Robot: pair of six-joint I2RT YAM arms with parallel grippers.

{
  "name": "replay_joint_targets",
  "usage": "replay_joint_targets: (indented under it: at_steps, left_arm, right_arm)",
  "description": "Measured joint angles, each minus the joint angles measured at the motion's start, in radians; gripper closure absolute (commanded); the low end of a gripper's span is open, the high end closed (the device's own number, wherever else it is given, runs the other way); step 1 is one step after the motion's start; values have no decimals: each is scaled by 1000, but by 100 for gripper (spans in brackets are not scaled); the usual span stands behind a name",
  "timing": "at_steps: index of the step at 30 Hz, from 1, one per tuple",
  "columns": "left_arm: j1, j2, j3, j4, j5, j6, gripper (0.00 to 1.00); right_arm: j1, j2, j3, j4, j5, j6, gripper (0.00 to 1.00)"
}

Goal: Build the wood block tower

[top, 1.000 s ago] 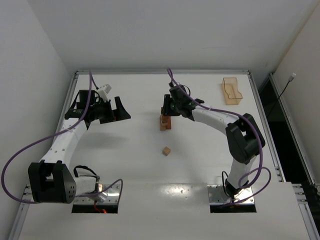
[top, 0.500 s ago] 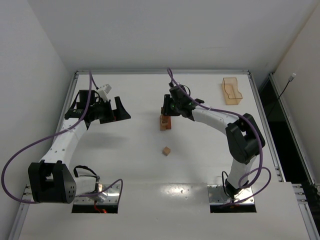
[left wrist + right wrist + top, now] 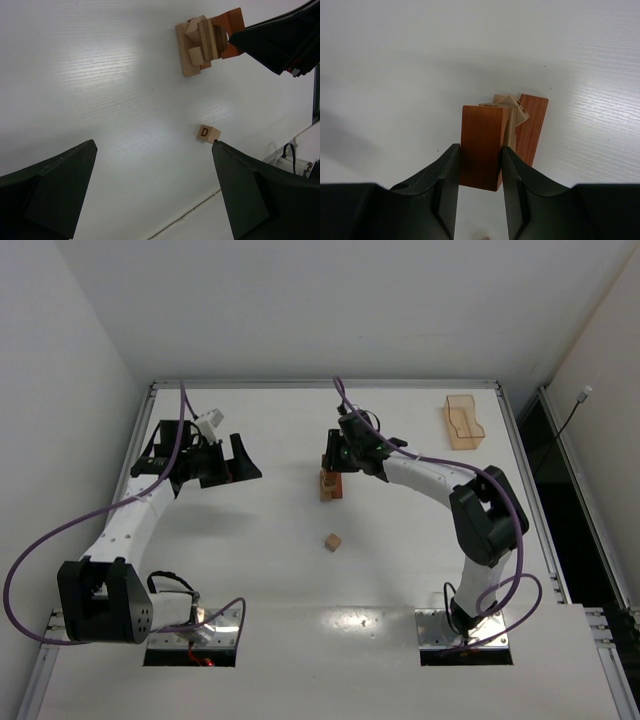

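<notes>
R jaws grip red-brown blk (image 3: pixel 480 147) at tower (image 3: pixel 531 125).

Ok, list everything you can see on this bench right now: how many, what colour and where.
table: one, white
tower: one stack, tan and reddish-brown, mid-table
held block: one, reddish-brown, upright in the right claw, over the tower; contact unclear
loose cube: one, tan, marked D, lying alone nearer the arm bases than the tower
tray: one, translucent orange, far right corner
arms: two, white and black, left arm and right arm
left claw: black, open and empty, left of the tower
right claw: black, shut on the held block
</notes>
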Motion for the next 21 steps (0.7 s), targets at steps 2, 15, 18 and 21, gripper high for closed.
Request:
replay_joint_targets:
  at_steps: [2,15,18,21]
  left_arm:
    - [0,0,0,0,0,0,0]
    - [0,8,0,0,0,0,0]
    - [0,8,0,0,0,0,0]
    - [0,9,2,0,0,0,0]
  right_arm:
    - [0,2,0,4,0,0,63]
    - [0,21,0,4,-4,-24,22]
    - [0,22,0,12,-12,-47,15]
    - [6,17,-10,32,-17,-84,10]
